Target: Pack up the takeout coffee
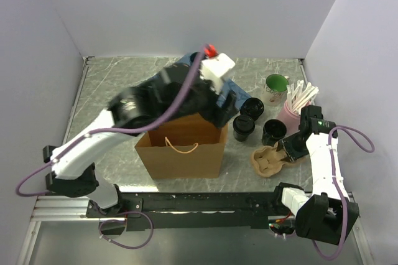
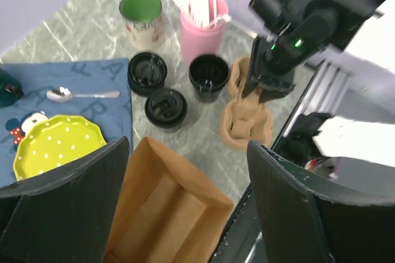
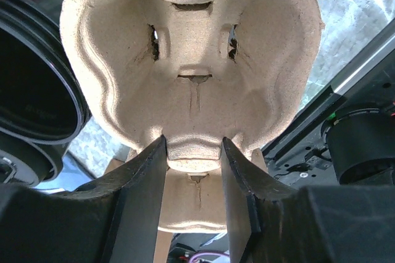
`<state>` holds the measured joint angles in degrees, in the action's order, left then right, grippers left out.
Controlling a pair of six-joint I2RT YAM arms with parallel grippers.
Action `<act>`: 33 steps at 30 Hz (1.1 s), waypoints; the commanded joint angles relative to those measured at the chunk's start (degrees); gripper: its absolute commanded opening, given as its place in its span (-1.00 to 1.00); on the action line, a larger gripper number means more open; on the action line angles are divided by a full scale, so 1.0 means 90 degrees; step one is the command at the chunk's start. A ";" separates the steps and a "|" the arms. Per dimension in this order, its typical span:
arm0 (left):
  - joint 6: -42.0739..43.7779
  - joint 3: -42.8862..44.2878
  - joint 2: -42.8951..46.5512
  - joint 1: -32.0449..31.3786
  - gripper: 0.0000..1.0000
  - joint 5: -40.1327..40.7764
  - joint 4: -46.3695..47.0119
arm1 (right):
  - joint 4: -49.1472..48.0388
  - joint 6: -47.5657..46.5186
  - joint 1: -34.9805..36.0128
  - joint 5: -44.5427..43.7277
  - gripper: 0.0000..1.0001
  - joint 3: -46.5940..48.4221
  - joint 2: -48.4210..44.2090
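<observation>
Three black takeout coffee cups stand together right of the brown paper bag (image 1: pixel 180 152): one (image 1: pixel 252 107) at the back, one (image 1: pixel 244 126) nearest the bag, one (image 1: pixel 273 131) whose top looks hollow. My left gripper (image 2: pixel 188 152) hangs open and empty over the bag's open mouth (image 2: pixel 166 207); its arm is blurred in the top view. My right gripper (image 3: pixel 193 152) is shut on the middle ridge of the brown pulp cup carrier (image 3: pixel 191 59), which lies just in front of the cups (image 1: pixel 267 160). In the left wrist view the cups (image 2: pixel 165 107) are beyond the bag.
A green mug (image 1: pixel 275 83) and a pink cup of white sticks (image 1: pixel 293 104) stand behind the cups. A blue cloth (image 2: pixel 68 81) behind the bag carries a yellow dotted plate (image 2: pixel 58 142) and a spoon (image 2: pixel 83 94). Walls enclose the table on three sides.
</observation>
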<state>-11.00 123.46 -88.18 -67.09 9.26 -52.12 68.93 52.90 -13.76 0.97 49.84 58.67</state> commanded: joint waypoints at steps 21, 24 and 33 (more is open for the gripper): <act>0.0666 -0.2790 0.0277 -0.0787 0.56 -0.0491 0.2802 | 0.0584 0.0030 -0.0873 0.0136 -0.20 0.0956 -0.0269; 0.0861 -0.2810 0.0102 -0.0914 0.54 -0.0530 0.2978 | 0.0593 -0.0087 -0.1019 0.0204 -0.21 0.0858 -0.0367; 0.1662 -0.2915 -0.0359 -0.1314 0.35 -0.0589 0.3337 | 0.0749 -0.0399 -0.1225 0.0351 -0.21 0.0839 -0.0494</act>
<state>-0.58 99.09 -91.68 -77.21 5.23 -27.94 74.70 51.00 -24.01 2.98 57.19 55.88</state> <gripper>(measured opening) 0.688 0.446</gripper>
